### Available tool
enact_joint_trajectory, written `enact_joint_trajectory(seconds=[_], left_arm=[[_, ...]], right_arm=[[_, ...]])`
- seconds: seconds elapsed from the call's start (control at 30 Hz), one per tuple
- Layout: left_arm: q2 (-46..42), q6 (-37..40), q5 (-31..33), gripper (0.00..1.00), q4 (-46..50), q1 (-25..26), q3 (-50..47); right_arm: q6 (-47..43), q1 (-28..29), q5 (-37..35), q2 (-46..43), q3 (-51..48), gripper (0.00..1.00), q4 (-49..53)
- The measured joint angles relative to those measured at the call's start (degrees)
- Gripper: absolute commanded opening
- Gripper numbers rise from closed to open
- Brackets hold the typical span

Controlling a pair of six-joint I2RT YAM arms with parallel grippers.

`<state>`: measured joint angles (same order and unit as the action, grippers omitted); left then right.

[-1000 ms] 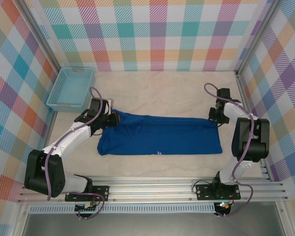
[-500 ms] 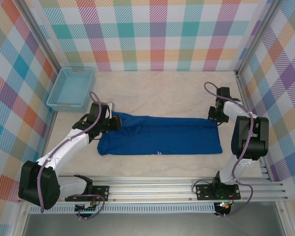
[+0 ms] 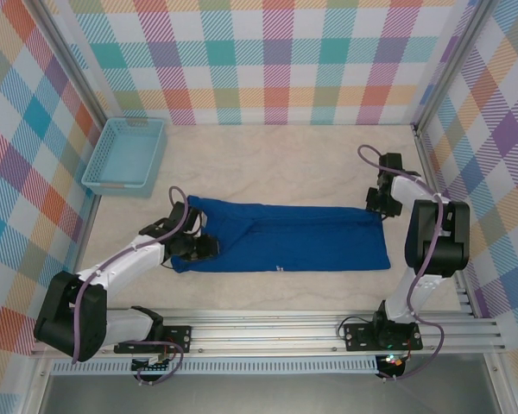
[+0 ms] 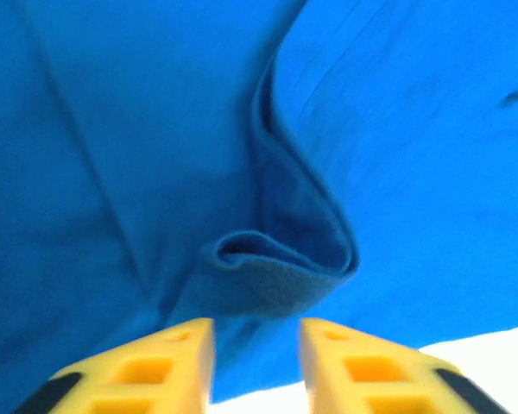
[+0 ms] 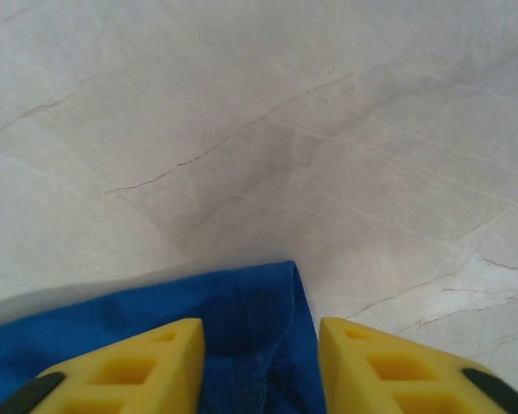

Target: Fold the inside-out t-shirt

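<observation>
The t-shirt [image 3: 293,237] lay as a long blue band across the middle of the table [image 3: 285,164], running 9 to 3 o'clock in the top view; its tiny print [image 3: 278,267] sat on the 6 o'clock edge.

What had just changed: the left gripper [image 3: 204,248] had come off the shirt's 10 o'clock corner and swung down to the 8 o'clock end, and its jaws had gone from clamped to parted. In the wrist view the left gripper [image 4: 256,323] had nothing between its fingers; a curled lip of cloth sat just past the tips.

The right gripper [image 3: 378,207] hadn't budged from the 2 o'clock corner, but it had let go too; the right gripper [image 5: 261,323] stood partly open with the shirt corner lying loose between the fingertips.

My read: one fold pass was done and both ends dropped; more folding was left. The basket [image 3: 121,185] sat well apart at 10 o'clock.
</observation>
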<state>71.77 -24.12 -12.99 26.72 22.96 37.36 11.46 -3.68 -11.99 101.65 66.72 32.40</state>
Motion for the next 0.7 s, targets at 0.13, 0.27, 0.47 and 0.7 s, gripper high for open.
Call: enact_joint_trajectory(seconds=[0.13, 0.27, 0.47, 0.7], left_arm=[[-0.1, -0.3, 0.4, 0.56, 2.2, 0.1, 1.0], [3.6, 2.4, 2.3, 0.63, 0.3, 0.2, 7.3], [20.0, 10.5, 4.5, 0.64, -6.3, 0.2, 19.2], [30.1, 16.5, 2.6, 0.55, -7.3, 0.2, 25.1]], right_arm=[[0.1, 0.7, 3.6, -4.9, -0.1, 0.48, -0.6], [0.0, 3.8, 5.4, -8.7, 0.1, 0.49, -1.8], [-0.1, 7.3, 8.5, -8.0, 0.5, 0.49, -2.2], [-0.1, 7.4, 9.7, -6.6, 0.8, 0.49, -2.2]])
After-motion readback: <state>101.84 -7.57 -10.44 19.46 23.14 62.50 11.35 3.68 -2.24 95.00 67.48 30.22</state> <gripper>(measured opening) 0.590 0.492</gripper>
